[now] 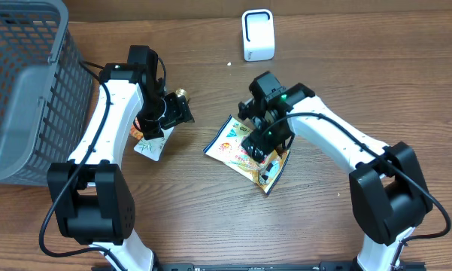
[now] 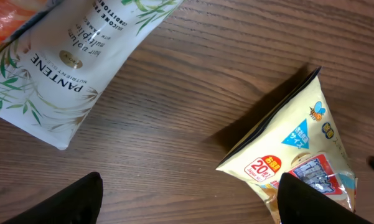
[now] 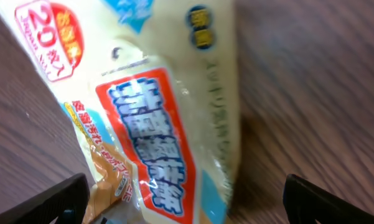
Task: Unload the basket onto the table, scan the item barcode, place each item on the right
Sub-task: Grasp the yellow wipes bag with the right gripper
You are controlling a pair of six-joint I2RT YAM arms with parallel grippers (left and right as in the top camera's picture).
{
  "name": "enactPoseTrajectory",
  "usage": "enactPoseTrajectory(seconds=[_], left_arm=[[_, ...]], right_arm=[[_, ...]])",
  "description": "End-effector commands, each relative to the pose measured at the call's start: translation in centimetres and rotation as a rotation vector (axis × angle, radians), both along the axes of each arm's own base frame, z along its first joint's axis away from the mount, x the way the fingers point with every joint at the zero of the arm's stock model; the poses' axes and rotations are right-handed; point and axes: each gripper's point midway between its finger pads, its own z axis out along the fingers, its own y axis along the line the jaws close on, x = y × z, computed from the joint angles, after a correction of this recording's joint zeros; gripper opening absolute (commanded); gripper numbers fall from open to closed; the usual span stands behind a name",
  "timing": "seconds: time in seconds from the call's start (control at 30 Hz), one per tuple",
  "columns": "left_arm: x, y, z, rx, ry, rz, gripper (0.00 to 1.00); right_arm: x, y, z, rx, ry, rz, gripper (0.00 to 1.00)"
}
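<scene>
Wood table (image 1: 210, 218): snack bag (image 1: 227, 141) flat at centre, white scanner (image 1: 257, 34) at 12 o'clock. Right gripper (image 3: 193, 202) spread over bag, gripping nothing, probably lining up pick. Left gripper (image 2: 193, 202) spread too, empty.

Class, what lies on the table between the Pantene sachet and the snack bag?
Nothing: bare table between sachet and snack bag, shown in left wrist view.

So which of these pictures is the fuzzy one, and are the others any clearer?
Right wrist view: the fuzzy one, with the snack bag filling the frame, its lettering soft and smeared, and the table grain blurred too. Left wrist view: crisp, the print on the Pantene pouch readable, a dark shadow along the bag's left edge. Overhead view: evenly lit and sharp, shadows soft.
</scene>
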Motion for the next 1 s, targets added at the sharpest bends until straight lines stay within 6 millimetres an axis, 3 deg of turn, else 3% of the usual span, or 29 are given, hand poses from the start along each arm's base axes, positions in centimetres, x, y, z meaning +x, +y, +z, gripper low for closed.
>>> enactPoseTrajectory(seconds=[0.0, 0.13, 0.3, 0.43, 0.77, 0.87, 0.97], left_arm=[[-0.1, 0.1, -0.6, 0.014, 0.015, 0.003, 0.82], [-0.1, 0.1, -0.6, 0.014, 0.014, 0.002, 0.82], [-0.1, 0.1, -0.6, 0.014, 0.014, 0.002, 0.82], [0.0, 0.2, -0.7, 0.018, 0.012, 0.003, 0.82], [0.0, 0.5, -0.7, 0.037, 0.01, 0.004, 0.83], [0.0, 0.5, -0.7, 0.039, 0.01, 0.004, 1.0], [0.0, 0.6, -0.7, 0.042, 0.009, 0.004, 1.0]], right_arm=[[-1.7, 0.7, -1.8, 0.001, 0.017, 0.127, 1.0], [-2.3, 0.5, -3.6, -0.042, 0.044, 0.14, 0.87], [-2.4, 0.9, -4.0, -0.056, 0.039, 0.123, 0.5], [-1.3, 0.5, -4.1, -0.086, 0.003, 0.019, 0.32], [0.5, 1.0, -2.7, -0.074, -0.025, -0.148, 0.05], [1.3, 1.1, -1.4, -0.063, -0.024, -0.216, 0.04], [1.7, 0.9, 0.1, -0.059, -0.006, -0.261, 0.04]])
